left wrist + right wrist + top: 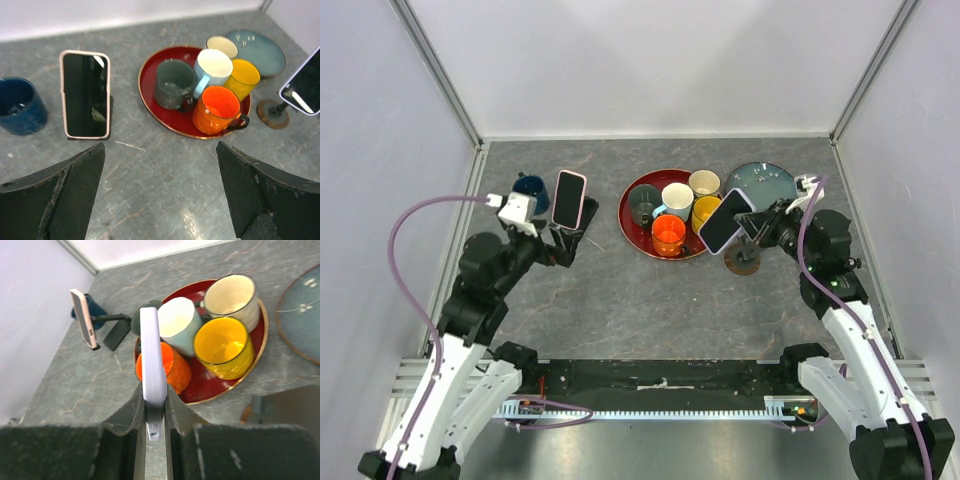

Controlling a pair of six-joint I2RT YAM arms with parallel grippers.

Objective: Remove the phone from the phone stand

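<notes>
A phone in a lavender case is pinched edge-on between the fingers of my right gripper, which is shut on it. It hangs over the table beside the orange cup, just left of a round wooden-based phone stand; the stand shows at the lower right in the right wrist view, apart from the phone. A second phone in a pink case leans on a black stand at the left. My left gripper stands wide open over bare table, short of the pink phone, holding nothing.
A red tray holds several cups: grey, light blue, cream, yellow and orange. A blue plate lies at the back right. A dark blue mug sits left of the pink phone.
</notes>
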